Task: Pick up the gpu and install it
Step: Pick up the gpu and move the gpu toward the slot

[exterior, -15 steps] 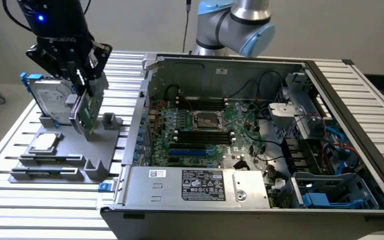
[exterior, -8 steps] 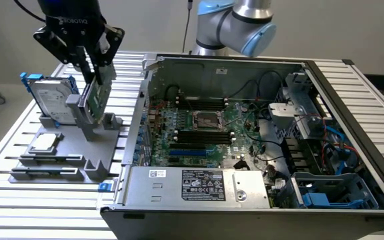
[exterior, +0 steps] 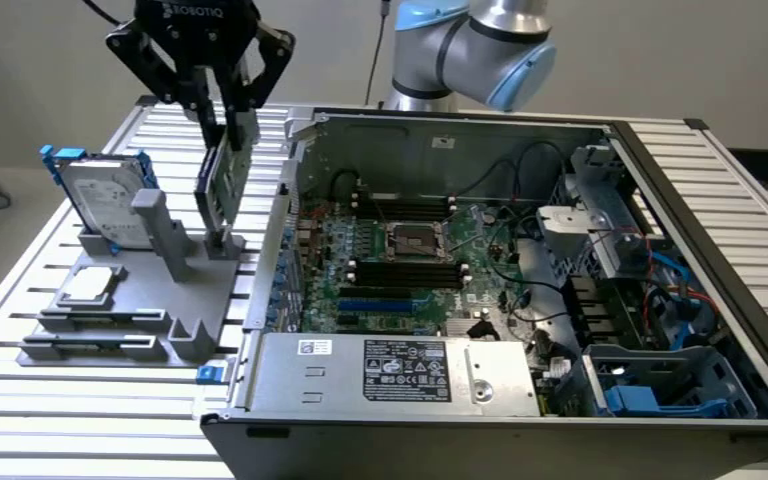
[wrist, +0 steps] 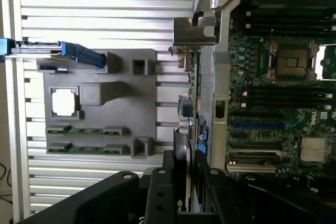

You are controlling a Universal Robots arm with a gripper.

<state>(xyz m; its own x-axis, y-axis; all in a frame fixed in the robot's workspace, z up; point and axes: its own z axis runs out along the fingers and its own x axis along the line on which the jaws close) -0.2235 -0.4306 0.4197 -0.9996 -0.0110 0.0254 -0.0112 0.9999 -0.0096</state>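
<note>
The gpu [exterior: 224,190] is standing upright right below the claw [exterior: 228,135], between its fingers, over the stand [exterior: 197,335]. The hard drive [exterior: 97,195] is standing on that stand toward the exterior view's left of the claw, and the computer case [exterior: 424,130] is lying open toward the exterior view's right.

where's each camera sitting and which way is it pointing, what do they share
Exterior view: off the arm, raised, looking down on the open computer case and gray stand; shows the arm and tool gripping the graphics card.
Wrist view: on the wrist, looking down past the tool's fingers at stand and motherboard.
Shared: tool, graphics card, stand, case.
</note>
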